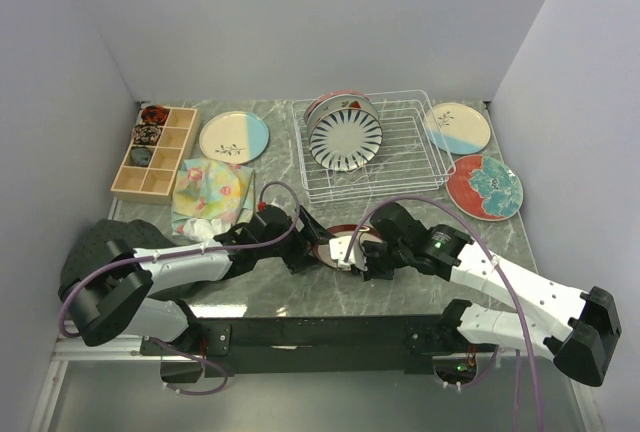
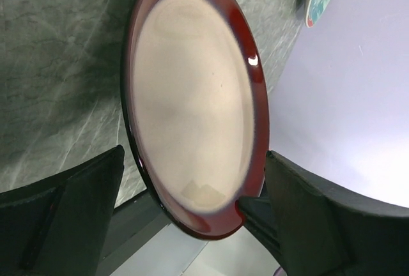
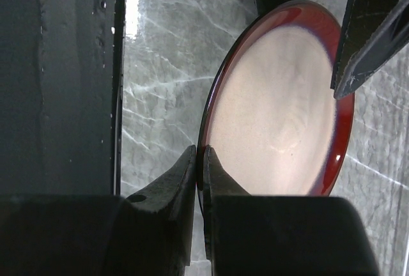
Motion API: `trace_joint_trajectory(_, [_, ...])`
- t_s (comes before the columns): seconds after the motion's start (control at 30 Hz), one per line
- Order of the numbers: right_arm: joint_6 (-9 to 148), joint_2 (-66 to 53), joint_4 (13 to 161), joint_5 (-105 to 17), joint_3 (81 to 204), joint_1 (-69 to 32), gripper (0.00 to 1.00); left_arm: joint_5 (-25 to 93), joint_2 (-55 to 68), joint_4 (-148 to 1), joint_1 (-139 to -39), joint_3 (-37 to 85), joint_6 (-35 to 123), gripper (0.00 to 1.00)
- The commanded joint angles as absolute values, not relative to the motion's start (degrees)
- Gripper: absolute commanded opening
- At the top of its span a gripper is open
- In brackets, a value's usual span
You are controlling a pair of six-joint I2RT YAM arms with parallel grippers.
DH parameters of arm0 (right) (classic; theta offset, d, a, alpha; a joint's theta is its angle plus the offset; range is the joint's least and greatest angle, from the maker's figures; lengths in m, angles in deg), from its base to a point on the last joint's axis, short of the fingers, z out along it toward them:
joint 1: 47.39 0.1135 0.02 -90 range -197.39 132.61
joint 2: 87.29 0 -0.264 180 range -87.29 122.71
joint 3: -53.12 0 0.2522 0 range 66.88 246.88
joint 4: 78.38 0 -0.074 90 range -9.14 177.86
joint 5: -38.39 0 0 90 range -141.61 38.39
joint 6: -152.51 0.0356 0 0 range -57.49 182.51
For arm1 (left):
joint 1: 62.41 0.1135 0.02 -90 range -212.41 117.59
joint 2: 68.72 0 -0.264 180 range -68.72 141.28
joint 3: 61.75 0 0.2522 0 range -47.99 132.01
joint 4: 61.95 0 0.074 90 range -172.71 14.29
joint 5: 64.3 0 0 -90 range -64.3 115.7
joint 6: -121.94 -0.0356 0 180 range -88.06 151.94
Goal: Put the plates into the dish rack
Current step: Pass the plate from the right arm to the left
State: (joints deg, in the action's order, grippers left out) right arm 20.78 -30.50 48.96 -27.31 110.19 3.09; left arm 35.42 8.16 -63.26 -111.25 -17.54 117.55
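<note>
right gripper (image 3: 199, 156): clamped narrow on the rim of the red-rimmed plate (image 3: 275, 110), 1 finger on each face of the rim
left gripper (image 2: 192, 161): jaws spread wide, 1 finger on each side of the same plate; the right-hand finger (image 2: 307, 212) is at the rim, actual contact can't tell
red-rimmed plate: cream centre, glossy dark-red border, tilted up between the 2 grippers; can't tell if its low edge touches the table (image 1: 290, 294)
plate location: near-middle of the table, in front of the dish rack (image 1: 420, 157), not in it
dish rack: white wire, at the back centre; holds 2 plates at its left end
striped plate (image 1: 345, 138): navy-white, standing tilted in the rack, face toward the camera
pink-edged plate (image 1: 333, 101): just behind the striped one, mostly hidden
left cream-and-blue plate (image 1: 233, 137): flat on the table, between the rack and the wooden box (image 1: 153, 152)
right cream-and-blue plate (image 1: 457, 127): flat, just right of the rack
red floral plate (image 1: 484, 187): flat, nearer than that one, off the rack's right front corner
floral cloth (image 1: 212, 192): crumpled, in front of the left cream-and-blue plate, beside the left arm
</note>
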Motion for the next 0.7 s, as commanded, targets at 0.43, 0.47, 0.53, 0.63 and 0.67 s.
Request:
trace_joint_trajectory(0.43, [22.08,-32.1,54.81,-25.68,110.21,4.03,0.0,33.35,7.75,-61.74,-111.89,-16.44,119.66,0.79])
trace_joint_trajectory(0.47, [22.08,-32.18,54.81,-25.59,110.12,4.03,0.0,33.43,7.75,-61.04,-111.89,-16.61,119.75,0.79])
trace_joint_trajectory(0.53, [22.0,-31.92,54.9,-25.24,110.12,4.03,0.0,34.05,7.92,-60.51,-112.07,-16.62,119.66,0.79])
trace_joint_trajectory(0.63, [22.08,-31.66,55.34,-25.33,110.3,4.2,0.0,34.58,8.71,-59.89,-112.59,-16.18,119.4,0.78])
trace_joint_trajectory(0.67, [22.26,-31.57,55.43,-25.59,110.21,4.2,0.0,34.75,8.89,-59.72,-112.77,-16.18,119.4,0.78])
